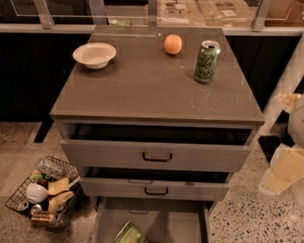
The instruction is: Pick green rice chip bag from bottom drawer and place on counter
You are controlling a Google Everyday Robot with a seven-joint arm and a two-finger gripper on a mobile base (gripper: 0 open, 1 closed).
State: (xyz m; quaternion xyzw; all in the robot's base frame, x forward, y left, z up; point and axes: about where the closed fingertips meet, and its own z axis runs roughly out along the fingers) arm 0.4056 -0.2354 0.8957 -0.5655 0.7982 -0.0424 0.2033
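The green rice chip bag [132,239] lies on the floor of the open bottom drawer [183,224], at its front left, partly cut off by the lower edge of the view. The counter [143,88] is the grey-brown top of the cabinet. My gripper [286,173] hangs at the far right edge, a pale white and yellowish shape beside the cabinet at about the height of the upper drawers. It is well away from the bag and nothing shows in it.
On the counter stand a white bowl [94,54], an orange [173,44] and a green drink can [207,61]. The two upper drawers [156,156] are pulled slightly out. A wire basket [44,192] of clutter sits on the floor at the left.
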